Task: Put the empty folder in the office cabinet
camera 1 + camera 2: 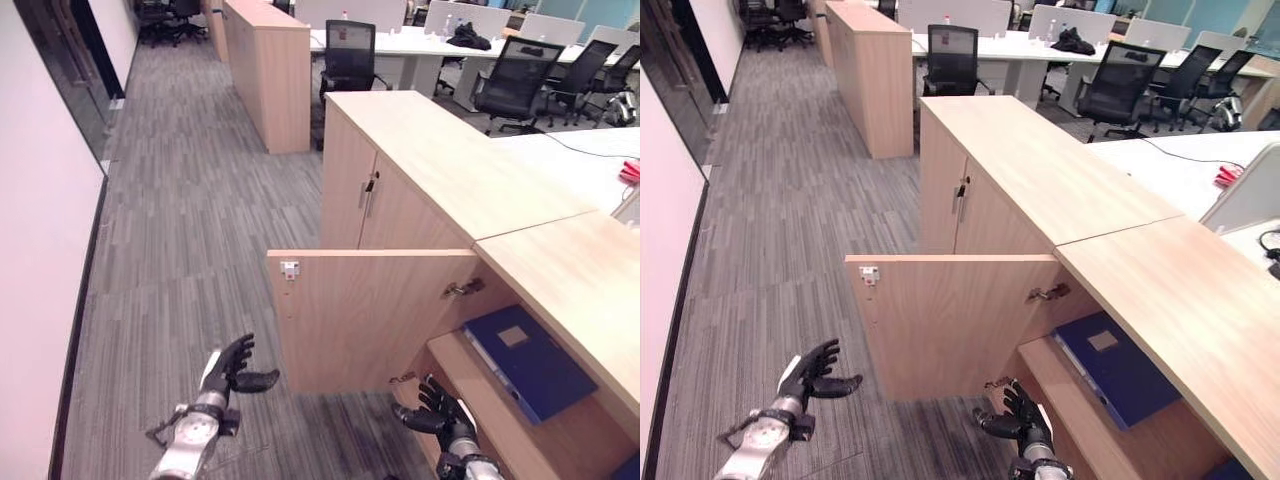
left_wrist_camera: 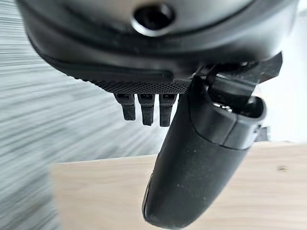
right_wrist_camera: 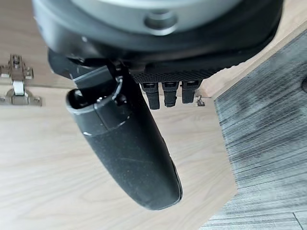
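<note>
A blue folder (image 1: 530, 360) lies flat on the upper shelf inside the open wooden cabinet (image 1: 590, 275). The cabinet door (image 1: 370, 315) stands swung out towards the aisle. My right hand (image 1: 440, 412) hangs open and empty just below the door's lower corner, in front of the shelf edge. My left hand (image 1: 232, 370) is open too, over the carpet to the left of the door, holding nothing. In the wrist views the thumb (image 2: 192, 167) of my left hand and the thumb (image 3: 127, 153) of my right hand stick out straight before the wooden door.
A second wooden cabinet (image 1: 430, 170) with shut doors adjoins the open one. Another cabinet (image 1: 268, 70) stands farther down the grey carpeted aisle (image 1: 190, 210). Desks and black office chairs (image 1: 350, 55) fill the back. A pale wall (image 1: 40, 250) runs along the left.
</note>
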Robot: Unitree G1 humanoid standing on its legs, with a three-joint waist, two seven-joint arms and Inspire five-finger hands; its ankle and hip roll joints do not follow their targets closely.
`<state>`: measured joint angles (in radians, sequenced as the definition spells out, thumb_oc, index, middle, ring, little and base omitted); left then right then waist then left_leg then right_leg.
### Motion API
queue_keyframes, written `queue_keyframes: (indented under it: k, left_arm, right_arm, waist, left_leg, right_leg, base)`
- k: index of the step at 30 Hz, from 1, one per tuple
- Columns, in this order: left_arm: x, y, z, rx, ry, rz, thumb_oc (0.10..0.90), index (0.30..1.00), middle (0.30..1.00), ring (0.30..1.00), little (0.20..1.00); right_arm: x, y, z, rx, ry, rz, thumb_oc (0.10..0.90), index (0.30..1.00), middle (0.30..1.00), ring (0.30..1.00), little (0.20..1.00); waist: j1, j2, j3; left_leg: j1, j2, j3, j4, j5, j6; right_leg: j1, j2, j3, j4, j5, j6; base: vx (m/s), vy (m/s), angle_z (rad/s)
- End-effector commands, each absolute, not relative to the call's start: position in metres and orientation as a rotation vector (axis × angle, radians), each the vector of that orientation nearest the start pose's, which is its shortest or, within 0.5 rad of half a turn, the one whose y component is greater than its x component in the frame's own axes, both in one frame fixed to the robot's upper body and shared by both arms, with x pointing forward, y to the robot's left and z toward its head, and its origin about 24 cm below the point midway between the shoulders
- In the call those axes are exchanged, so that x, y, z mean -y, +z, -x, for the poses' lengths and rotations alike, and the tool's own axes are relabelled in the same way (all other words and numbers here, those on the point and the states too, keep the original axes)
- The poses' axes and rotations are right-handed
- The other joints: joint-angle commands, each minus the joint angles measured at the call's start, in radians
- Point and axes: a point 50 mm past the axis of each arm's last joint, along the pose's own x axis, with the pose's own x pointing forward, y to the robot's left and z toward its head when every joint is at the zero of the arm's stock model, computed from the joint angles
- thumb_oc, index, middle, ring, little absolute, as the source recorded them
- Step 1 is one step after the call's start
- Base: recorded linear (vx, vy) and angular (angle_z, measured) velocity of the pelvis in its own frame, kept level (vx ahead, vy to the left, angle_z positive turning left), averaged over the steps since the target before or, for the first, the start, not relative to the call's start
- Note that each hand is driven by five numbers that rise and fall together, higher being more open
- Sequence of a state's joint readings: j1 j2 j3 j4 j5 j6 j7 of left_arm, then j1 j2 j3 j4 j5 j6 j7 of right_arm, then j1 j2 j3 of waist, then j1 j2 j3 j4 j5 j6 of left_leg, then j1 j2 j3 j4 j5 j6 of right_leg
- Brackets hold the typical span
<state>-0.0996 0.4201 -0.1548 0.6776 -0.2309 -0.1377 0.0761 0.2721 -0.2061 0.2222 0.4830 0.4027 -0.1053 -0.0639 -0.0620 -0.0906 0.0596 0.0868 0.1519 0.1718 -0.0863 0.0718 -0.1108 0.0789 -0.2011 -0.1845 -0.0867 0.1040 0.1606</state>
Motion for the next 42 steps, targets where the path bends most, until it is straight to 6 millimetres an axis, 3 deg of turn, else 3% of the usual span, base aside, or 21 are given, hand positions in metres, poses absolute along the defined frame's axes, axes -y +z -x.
queue_keyframes:
  k: [1, 10, 20, 26, 31, 36, 39, 41, 42]
  left_arm:
    - [-0.269, 0.031, -0.305, -0.109, 0.171, -0.317, 0.8, 0.9, 0.9, 0.9, 0.9]
    - [-0.292, 0.112, -0.35, 0.073, 0.26, -0.312, 0.8, 0.9, 0.9, 0.9, 0.9]
    - [-0.28, 0.152, -0.372, 0.165, 0.235, -0.315, 0.8, 0.9, 0.9, 0.9, 0.9]
    - [-0.252, 0.153, -0.377, 0.207, 0.138, -0.32, 0.8, 0.9, 0.9, 0.9, 0.9]
    - [-0.217, 0.127, -0.369, 0.207, 0.042, -0.154, 0.8, 0.9, 0.9, 0.9, 0.9]
    - [-0.175, 0.097, -0.342, 0.203, -0.099, 0.018, 0.8, 0.9, 0.9, 0.9, 0.9]
    - [-0.164, 0.088, -0.329, 0.2, -0.137, 0.104, 0.8, 0.9, 0.9, 0.9, 0.9]
    - [-0.151, 0.086, -0.309, 0.223, -0.254, 0.079, 0.8, 0.9, 0.9, 0.9, 0.9]
    - [-0.152, 0.086, -0.309, 0.221, -0.253, 0.079, 0.8, 0.9, 0.9, 0.9, 0.9]
  right_arm:
    - [0.182, -0.071, -0.168, -0.448, -0.018, -0.121, 0.8, 0.9, 0.9, 0.9, 0.9]
    - [0.186, -0.071, -0.167, -0.462, 0.025, -0.076, 0.8, 0.9, 0.9, 0.9, 0.9]
    - [0.193, -0.072, -0.168, -0.476, 0.019, -0.068, 0.8, 0.9, 0.9, 0.9, 0.9]
    - [0.195, -0.073, -0.168, -0.486, 0.009, -0.06, 0.8, 0.9, 0.9, 0.9, 0.9]
    - [0.195, -0.074, -0.169, -0.49, -0.021, -0.05, 0.8, 0.9, 0.9, 0.9, 0.9]
    - [0.196, -0.075, -0.17, -0.495, -0.071, -0.049, 0.8, 0.9, 0.9, 0.9, 0.9]
    - [0.199, -0.075, -0.172, -0.494, -0.106, -0.047, 0.8, 0.9, 0.9, 0.9, 0.9]
    - [0.201, -0.074, -0.174, -0.482, -0.147, -0.067, 0.8, 0.9, 0.9, 0.9, 0.9]
    - [0.201, -0.074, -0.174, -0.483, -0.147, -0.067, 0.8, 0.9, 0.9, 0.9, 0.9]
  waist:
    - [-0.031, 0.056, -0.002]
    - [-0.079, 0.075, -0.009]
    - [-0.108, 0.078, -0.01]
    - [-0.115, 0.074, -0.009]
    - [-0.11, 0.064, -0.002]
    - [-0.086, 0.053, 0.011]
    - [-0.076, 0.05, 0.016]
    - [-0.057, 0.049, 0.026]
    - [-0.057, 0.049, 0.025]
  left_leg:
    - [0.098, -0.077, 0.055, -0.001, -0.154, 0.042]
    - [0.11, -0.074, 0.076, -0.001, -0.153, 0.037]
    - [0.112, -0.072, 0.095, -0.001, -0.152, 0.037]
    - [0.111, -0.075, 0.096, -0.001, -0.156, 0.04]
    - [0.11, -0.078, 0.091, -0.001, -0.16, 0.05]
    - [0.107, -0.084, 0.077, -0.001, -0.162, 0.061]
    - [0.1, -0.087, 0.068, -0.001, -0.161, 0.067]
    - [0.094, -0.09, 0.06, -0.001, -0.163, 0.075]
    - [0.095, -0.09, 0.06, -0.001, -0.163, 0.075]
  right_leg:
    - [0.025, 0.0, 0.047, 0.041, -0.076, 0.058]
    - [0.013, -0.001, 0.06, 0.05, -0.068, 0.067]
    - [-0.007, -0.003, 0.079, 0.071, -0.061, 0.077]
    - [-0.018, -0.004, 0.086, 0.085, -0.06, 0.08]
    - [-0.026, -0.011, 0.085, 0.112, -0.061, 0.082]
    - [-0.031, -0.019, 0.074, 0.134, -0.062, 0.082]
    - [-0.035, -0.022, 0.069, 0.146, -0.057, 0.082]
    - [-0.041, -0.028, 0.064, 0.157, -0.052, 0.084]
    - [-0.042, -0.028, 0.065, 0.157, -0.052, 0.085]
  base:
    - [0.04, -0.002, -0.04]
    - [0.03, 0.001, -0.05]
    - [0.02, 0.014, -0.08]
    - [0.0, 0.005, 0.0]
    - [-0.01, 0.026, 0.01]
    - [-0.01, 0.034, 0.01]
    - [-0.01, 0.026, 0.03]
    - [-0.03, 0.051, 0.12]
    - [-0.02, 0.049, 0.11]
